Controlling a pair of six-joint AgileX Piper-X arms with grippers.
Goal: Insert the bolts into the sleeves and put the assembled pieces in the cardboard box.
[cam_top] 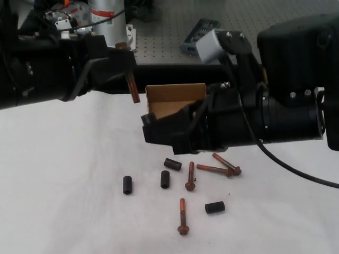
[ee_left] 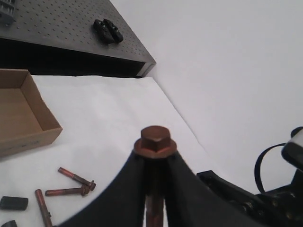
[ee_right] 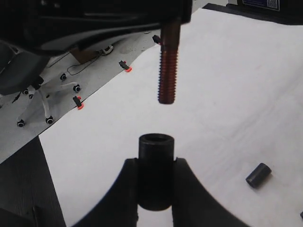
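My left gripper (ee_left: 155, 158) is shut on a copper bolt (ee_left: 155, 140), head toward the camera. In the high view that bolt (cam_top: 132, 87) hangs threads-down from the left gripper (cam_top: 127, 59) beside the cardboard box (cam_top: 175, 98). My right gripper (ee_right: 155, 166) is shut on a black sleeve (ee_right: 155, 161) with its bore facing up. The bolt's threaded tip (ee_right: 168, 71) sits a short gap above the bore, slightly off to one side. The right gripper (cam_top: 149, 126) lies in front of the box. Several loose bolts (cam_top: 190, 176) and sleeves (cam_top: 165, 179) lie on the white cloth.
The box is open and looks empty inside (ee_left: 16, 111). A perforated metal bench (cam_top: 169, 32) with equipment runs behind the cloth. The right arm's body (cam_top: 265, 116) and its cable (cam_top: 296, 169) stretch across the right side. Another loose sleeve (ee_right: 258, 175) lies near the held one.
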